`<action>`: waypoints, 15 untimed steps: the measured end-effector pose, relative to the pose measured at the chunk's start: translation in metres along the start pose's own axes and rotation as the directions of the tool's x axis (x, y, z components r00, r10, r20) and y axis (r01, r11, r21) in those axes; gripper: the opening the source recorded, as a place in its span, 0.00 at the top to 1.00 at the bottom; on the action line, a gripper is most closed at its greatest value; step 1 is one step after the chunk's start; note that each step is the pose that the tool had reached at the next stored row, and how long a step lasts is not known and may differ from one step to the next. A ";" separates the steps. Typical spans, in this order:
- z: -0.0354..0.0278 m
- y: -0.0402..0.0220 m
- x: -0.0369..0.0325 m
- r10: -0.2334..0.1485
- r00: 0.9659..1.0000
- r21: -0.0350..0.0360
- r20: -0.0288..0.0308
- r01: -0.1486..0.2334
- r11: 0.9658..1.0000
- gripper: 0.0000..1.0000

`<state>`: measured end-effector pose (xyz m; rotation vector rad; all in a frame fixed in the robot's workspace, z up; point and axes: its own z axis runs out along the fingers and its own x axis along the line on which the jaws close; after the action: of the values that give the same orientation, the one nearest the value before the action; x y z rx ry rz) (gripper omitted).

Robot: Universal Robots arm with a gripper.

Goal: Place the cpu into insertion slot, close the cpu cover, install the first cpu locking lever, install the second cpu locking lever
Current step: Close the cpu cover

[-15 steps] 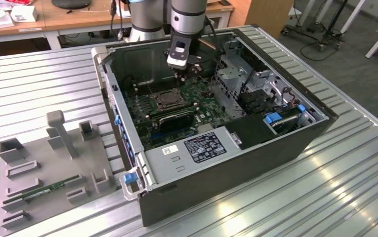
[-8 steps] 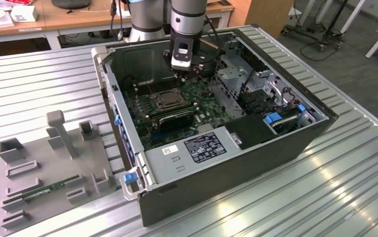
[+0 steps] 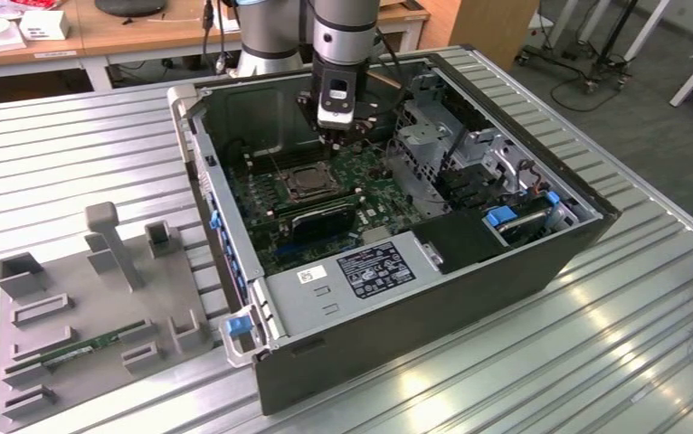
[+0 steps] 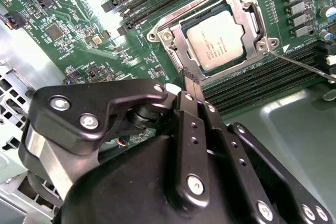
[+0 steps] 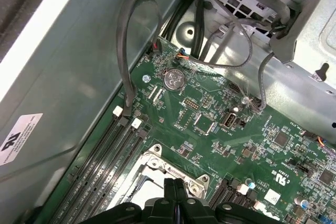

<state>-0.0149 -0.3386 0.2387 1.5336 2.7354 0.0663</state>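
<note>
Hovering just beside the insertion slot (image 3: 302, 187), your fingers (image 4: 190, 90) are pressed together and hold nothing. In the second wrist view their tips sit at the edge of the slot's silver frame; I cannot tell whether they touch it.

The cpu (image 4: 215, 39) already lies inside the slot, dull metal face up, and the cpu cover (image 4: 176, 48) appears to be down around it. A thin locking lever (image 4: 302, 65) angles out from a corner of the slot and looks unlatched to me. I judge you are at the lever steps, with placing and covering done.

That work calls for a fine, steady push on a slim, springy rod. It has to swing down and hook beside the slot without scraping the green circuit board (image 5: 220, 129) around it.

As for writing, small print covers the cpu's face. A white label (image 5: 21, 132) sits on the case wall (image 5: 68, 77), well apart from the slot. A larger label (image 3: 371, 265) sits on the power supply box (image 3: 322, 307), also apart from the slot. I give no wording from any of them.
</note>
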 end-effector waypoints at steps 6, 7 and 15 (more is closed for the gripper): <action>0.0000 0.0000 0.0000 0.000 1.000 0.000 0.000 0.000 1.000 0.89; 0.0000 0.0000 0.0000 0.000 1.000 0.000 0.000 0.000 1.000 0.89; 0.0000 0.0000 0.0000 -0.074 0.997 0.001 -0.003 0.074 0.997 0.89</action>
<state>-0.0149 -0.3386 0.2387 1.4320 2.7918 0.0666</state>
